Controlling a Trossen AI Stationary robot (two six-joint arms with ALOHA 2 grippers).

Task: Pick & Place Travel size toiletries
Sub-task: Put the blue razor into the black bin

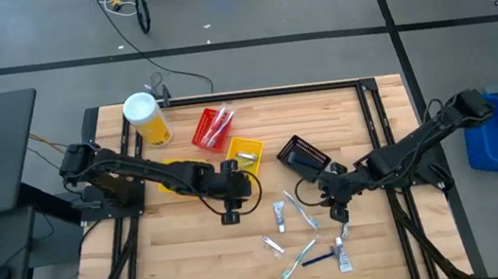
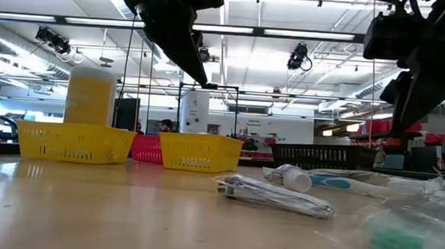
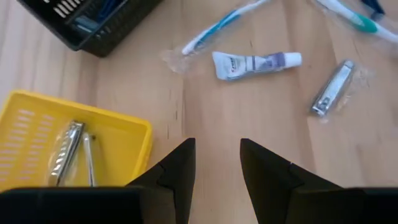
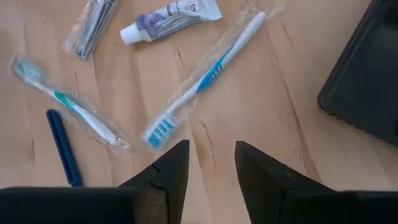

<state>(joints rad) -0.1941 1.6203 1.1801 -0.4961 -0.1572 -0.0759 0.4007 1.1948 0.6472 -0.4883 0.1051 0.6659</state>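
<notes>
While both sets of fingers stand apart and empty, you see the blue toothbrush [image 4: 205,78] just beyond the right fingers [image 4: 168,171].

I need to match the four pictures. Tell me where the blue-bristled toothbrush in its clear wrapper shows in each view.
High view: blue-bristled toothbrush lies right of centre, beside the toothpaste tube.
Low view: right of centre, lying behind the white tube; toothbrush.
Left wrist view: at the top centre.
Right wrist view: diagonal through the centre.
Shared landmark: the toothpaste tube next to it, and the black bin.
</notes>
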